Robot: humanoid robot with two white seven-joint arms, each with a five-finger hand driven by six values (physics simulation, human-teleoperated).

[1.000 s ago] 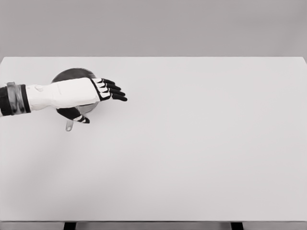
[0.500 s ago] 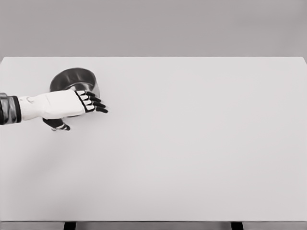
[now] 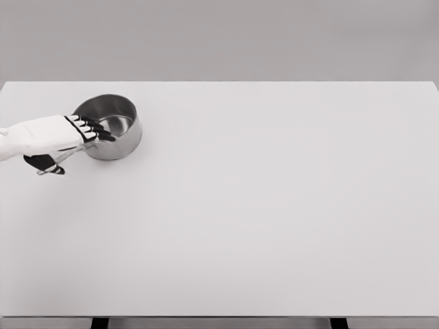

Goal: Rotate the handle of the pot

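One hand works here — the left hand (image 3: 58, 137), low at the table's (image 3: 274, 219) left edge, fingers extended over the handle (image 3: 51, 166), thumb beneath, not clenched. Sweep slowly, pressing sideways, so the pot (image 3: 110, 127) just beyond pivots rather than slides.

A steel pot (image 3: 110, 127) stands upright on the white table (image 3: 274, 205). The left hand (image 3: 58, 136) lies at the pot's left rim, fingers (image 3: 92, 128) extended over it.

Open table (image 3: 274, 219) right of pot (image 3: 116, 133); left hand (image 3: 58, 137) alongside.
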